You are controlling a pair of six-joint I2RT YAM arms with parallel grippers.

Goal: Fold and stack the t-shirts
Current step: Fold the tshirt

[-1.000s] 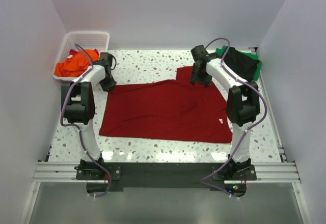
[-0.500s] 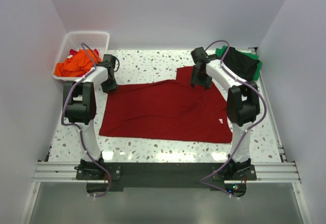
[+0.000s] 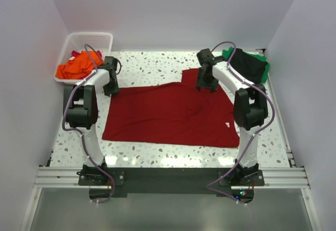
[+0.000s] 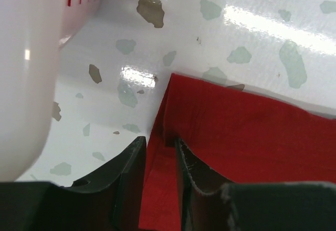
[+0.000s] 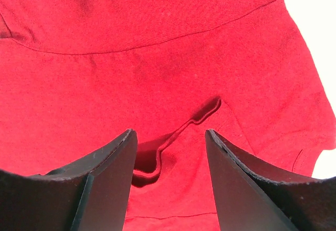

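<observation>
Out on the middle of the table (image 3: 157, 65) lies the red shirt (image 3: 168, 115), spread flat and open, its hem toward the left and one sleeve poking out at the far right. No fold in it that I can see, so this one is right at the start.

Left gripper (image 4: 157, 147) is down at the far-left corner of the shirt, jaws part open with the red edge loose between them. That isn't a proper hold on the corner yet. Right gripper (image 5: 170, 136) hangs over the far right of the shirt near the sleeve, jaws spread wide, a little ridge of cloth sitting between them, nothing grasped yet.

Now the tally. Far left, the basket (image 3: 100, 35) holds an orange shirt (image 3: 79, 65) in a heap, with a scrap of something redder showing at its far side; all of that waits its turn. Far right, a black shirt (image 3: 247, 63) lies on a green shirt (image 3: 266, 71) at the table's corner. It could be the beginning of the stack, though I can't tell how neatly they are folded.

So by my reckoning: the red one has every fold to come, then a move to the pile, then the basket's load.
</observation>
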